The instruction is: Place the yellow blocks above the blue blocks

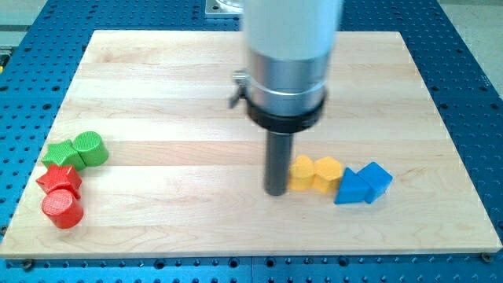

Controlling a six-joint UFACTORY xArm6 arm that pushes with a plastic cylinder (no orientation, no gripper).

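Observation:
Two yellow blocks sit side by side right of the board's middle: one (302, 173) on the left, one (328, 174) on the right. Two blue blocks lie just right of them: a blue triangle-like block (350, 189) touching the right yellow block, and a blue cube-like block (376, 180) beside it. My tip (275, 191) stands on the board right at the left side of the left yellow block, touching or nearly touching it. The rod hangs from a large grey cylinder (288, 55).
The wooden board (157, 94) lies on a blue perforated table. At the view's left edge sit a green star-like block (60, 153), a green cylinder (90, 148), a red star-like block (60, 180) and a red cylinder (63, 209).

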